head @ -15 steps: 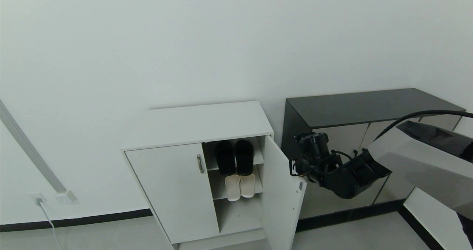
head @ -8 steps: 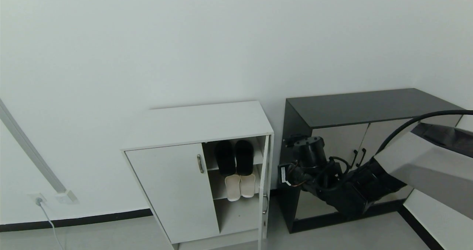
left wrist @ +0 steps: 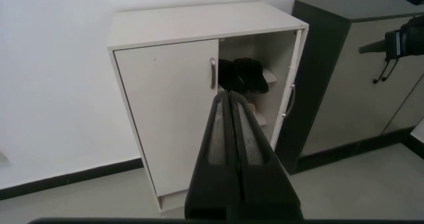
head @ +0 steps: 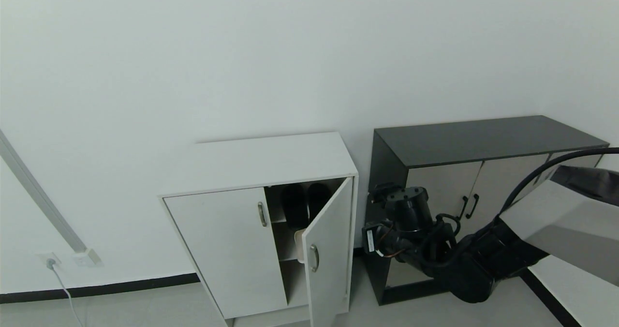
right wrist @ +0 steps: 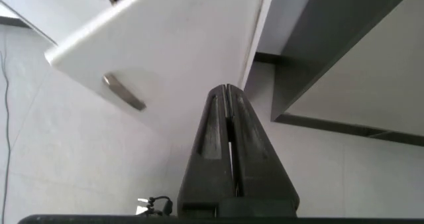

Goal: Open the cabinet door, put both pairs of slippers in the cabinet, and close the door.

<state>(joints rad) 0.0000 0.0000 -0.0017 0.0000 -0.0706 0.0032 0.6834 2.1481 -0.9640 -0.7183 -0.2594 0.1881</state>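
Head view, lower centre: door half closed over the slippers inside the cabinet. My right claw, pressed together, sits near it, likely to push; left claw likewise together.

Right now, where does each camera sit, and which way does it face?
Head view: high on the robot, looking forward and down at the white cabinet and dark cabinet by the wall; the right arm shows.
Left wrist view: on the left arm, set back, facing the white cabinet's front; the shut left tool shows.
Right wrist view: on the right arm, close to the door, facing its outer face and handle; the shut right tool shows.
Shared: all three show the half-open door.
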